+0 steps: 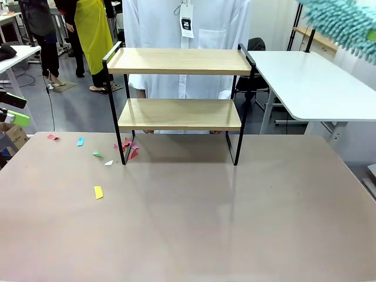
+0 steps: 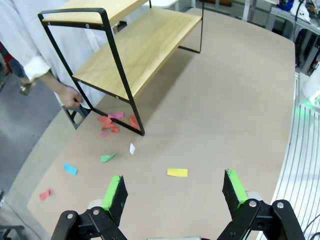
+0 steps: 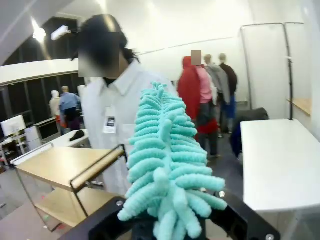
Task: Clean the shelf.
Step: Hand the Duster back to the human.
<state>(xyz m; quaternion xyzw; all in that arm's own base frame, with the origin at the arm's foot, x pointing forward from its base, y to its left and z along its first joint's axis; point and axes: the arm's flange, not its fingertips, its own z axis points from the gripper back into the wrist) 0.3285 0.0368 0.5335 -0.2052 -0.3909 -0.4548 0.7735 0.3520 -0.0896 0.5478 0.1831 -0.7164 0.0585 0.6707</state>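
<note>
Holding teal duster in clamped right gripper, upper right; sweep shelf boards gently. Left gripper wide, empty.

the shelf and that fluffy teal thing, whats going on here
The right gripper is shut on a teal duster, held up in the air to the right of the shelf. Both shelf boards look bare. Coloured paper scraps lie on the table by the shelf's left legs. The left gripper hangs open above the table. A person in white stands behind the shelf.
</note>
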